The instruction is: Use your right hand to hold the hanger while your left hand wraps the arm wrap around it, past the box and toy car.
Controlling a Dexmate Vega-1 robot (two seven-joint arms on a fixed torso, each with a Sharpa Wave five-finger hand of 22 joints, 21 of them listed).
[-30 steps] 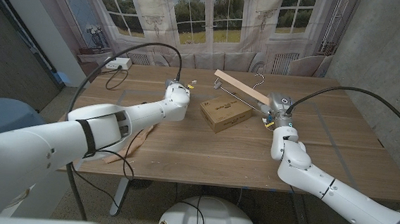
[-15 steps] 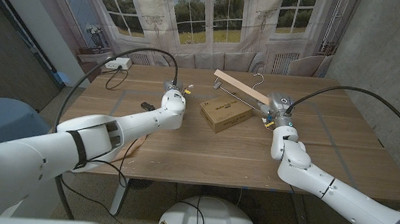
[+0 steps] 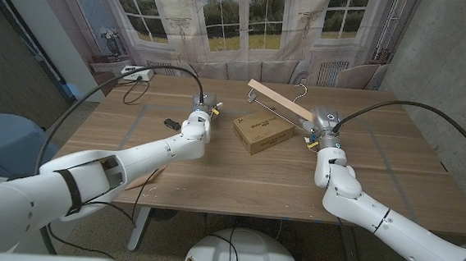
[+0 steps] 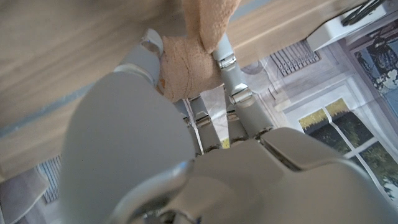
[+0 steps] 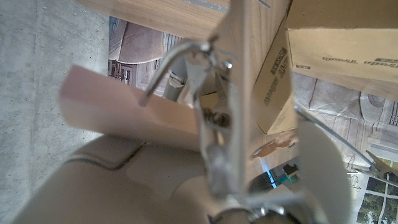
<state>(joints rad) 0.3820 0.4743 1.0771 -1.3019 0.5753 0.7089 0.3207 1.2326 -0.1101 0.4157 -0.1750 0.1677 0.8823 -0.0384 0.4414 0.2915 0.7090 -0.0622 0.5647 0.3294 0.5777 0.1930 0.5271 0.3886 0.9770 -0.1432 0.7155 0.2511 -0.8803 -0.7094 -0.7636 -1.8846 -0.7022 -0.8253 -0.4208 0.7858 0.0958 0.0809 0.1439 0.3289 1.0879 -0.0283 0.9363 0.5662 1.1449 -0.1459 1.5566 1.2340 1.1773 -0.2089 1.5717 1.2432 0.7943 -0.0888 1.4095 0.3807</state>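
- My left robot hand (image 3: pixel 201 110), left of the box (image 3: pixel 262 132), grips the tan arm wrap (image 4: pixel 186 71); its fingers hide most of it.
- My right robot hand (image 3: pixel 322 127) holds the wooden hanger (image 3: pixel 280 101) tilted above the box.
- A small dark item (image 3: pixel 170 124) left of the box is hard to identify.

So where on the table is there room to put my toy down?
The table is bare along its right side, beyond the right hand holding the hanger. The front strip below the box is free too. The middle is crowded: box, hanger, and left hand gripping the arm wrap.
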